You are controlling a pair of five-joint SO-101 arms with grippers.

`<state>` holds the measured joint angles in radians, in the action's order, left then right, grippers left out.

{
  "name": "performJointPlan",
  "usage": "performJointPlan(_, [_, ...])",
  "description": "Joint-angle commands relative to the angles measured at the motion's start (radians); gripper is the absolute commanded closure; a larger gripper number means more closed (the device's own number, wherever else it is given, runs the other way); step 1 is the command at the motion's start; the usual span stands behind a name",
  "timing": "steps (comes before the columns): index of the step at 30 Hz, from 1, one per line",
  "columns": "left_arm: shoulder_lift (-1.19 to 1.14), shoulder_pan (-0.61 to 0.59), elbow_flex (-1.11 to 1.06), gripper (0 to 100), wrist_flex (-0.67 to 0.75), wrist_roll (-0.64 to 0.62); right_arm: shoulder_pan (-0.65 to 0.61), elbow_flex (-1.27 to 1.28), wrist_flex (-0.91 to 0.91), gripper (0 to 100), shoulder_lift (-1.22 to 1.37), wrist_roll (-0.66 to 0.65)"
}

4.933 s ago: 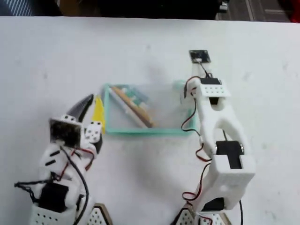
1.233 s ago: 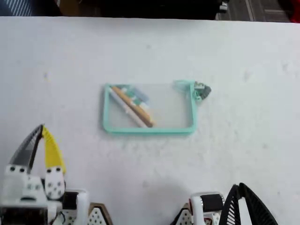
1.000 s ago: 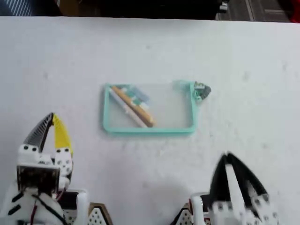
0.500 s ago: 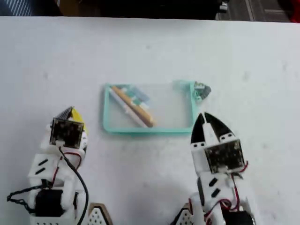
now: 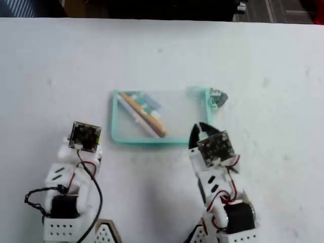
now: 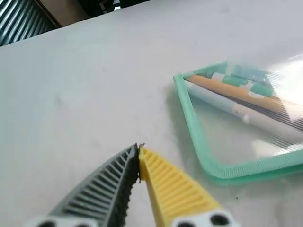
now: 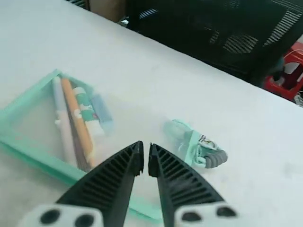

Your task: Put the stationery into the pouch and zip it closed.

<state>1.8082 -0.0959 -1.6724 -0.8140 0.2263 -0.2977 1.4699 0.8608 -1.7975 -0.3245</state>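
A clear pouch with a mint-green rim [image 5: 114, 121] lies flat mid-table. Inside it, at its left end, are an orange pencil, a white pen and other stationery [image 5: 144, 112]. A grey-green zipper pull tag [image 5: 218, 98] sits at the pouch's far right corner. The left arm [image 5: 76, 167] stands just left of the pouch's near left corner. Its grey and yellow gripper [image 6: 138, 152] is shut and empty, short of the rim [image 6: 190, 124]. My black right gripper [image 7: 146, 147] is shut with nothing in it. It hovers at the near right corner [image 5: 198, 130], with the stationery [image 7: 78, 124] and tag [image 7: 202, 150] beyond.
The white table [image 5: 162, 55] is bare all around the pouch, and a dark edge runs along its far side. Dark furniture [image 7: 213, 33] stands beyond the table in the right wrist view.
Both arms have come forward from the table's near edge to the pouch's near corners. The right gripper's fingers have drawn together. The pouch has not moved.
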Motion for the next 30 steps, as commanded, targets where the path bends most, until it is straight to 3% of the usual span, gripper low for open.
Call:
performJointPlan(1, [0.013,0.012,-0.021,98,0.055,0.009,-0.025,0.074,-0.074,98.1,-0.008,-0.012])
performJointPlan(5, [0.013,0.012,-0.02,98,0.041,0.008,-0.025,0.216,-0.202,98.1,-0.008,-0.012])
performJointPlan(10, [0.013,0.01,-0.02,98,-0.041,0.003,-0.024,0.219,-0.203,98.1,-0.001,-0.012])
performJointPlan(19, [0.013,0.005,-0.02,98,-0.275,0.003,0.005,0.219,0.051,98.1,-0.001,-0.006])
performJointPlan(26, [0.013,0.01,-0.02,98,-0.454,0.003,0.087,0.219,0.246,98.1,-0.002,0.321])
performJointPlan(30, [0.013,0.005,-0.02,98,-0.471,0.003,0.084,0.219,0.321,98.1,-0.002,0.364])
